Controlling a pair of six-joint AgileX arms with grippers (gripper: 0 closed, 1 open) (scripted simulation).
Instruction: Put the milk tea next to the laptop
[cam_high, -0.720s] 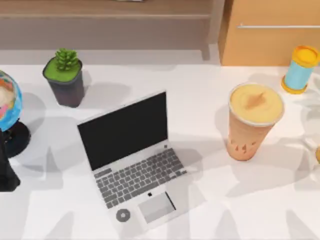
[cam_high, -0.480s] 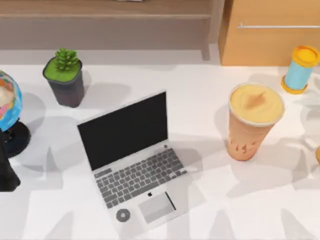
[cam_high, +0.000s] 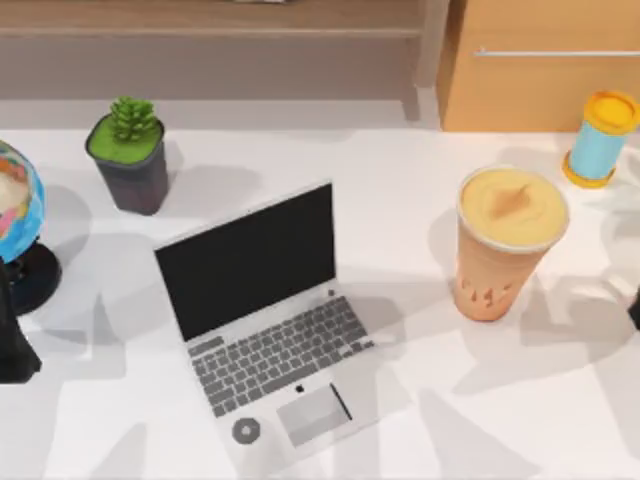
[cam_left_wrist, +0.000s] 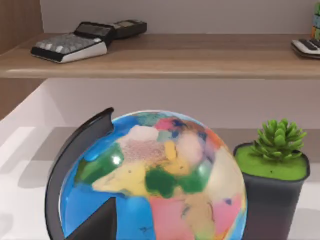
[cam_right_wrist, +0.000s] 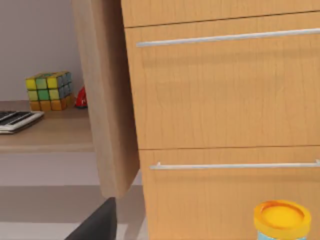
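Note:
The milk tea (cam_high: 505, 250) is a tall clear cup of peach-orange drink with a wide yellow-orange top. It stands upright on the right half of the white table (cam_high: 420, 420). The laptop (cam_high: 265, 320) lies open left of centre, its black screen tilted back, with a gap of bare table between it and the cup. A dark part of my right arm (cam_high: 635, 305) shows at the table's right edge, to the right of the cup and apart from it. My left arm (cam_high: 10, 345) is parked at the left edge.
A potted succulent (cam_high: 130, 160) and a globe (cam_high: 15, 215) stand at the back left. A small blue cylinder with yellow ends (cam_high: 598, 140) stands at the back right, in front of a wooden drawer cabinet (cam_right_wrist: 225, 100). A shelf (cam_left_wrist: 165, 55) behind holds a calculator.
A dark part of my right arm has come into sight at the table's right edge, and the shadows on the table have shifted. Cup, laptop and left arm have not moved.

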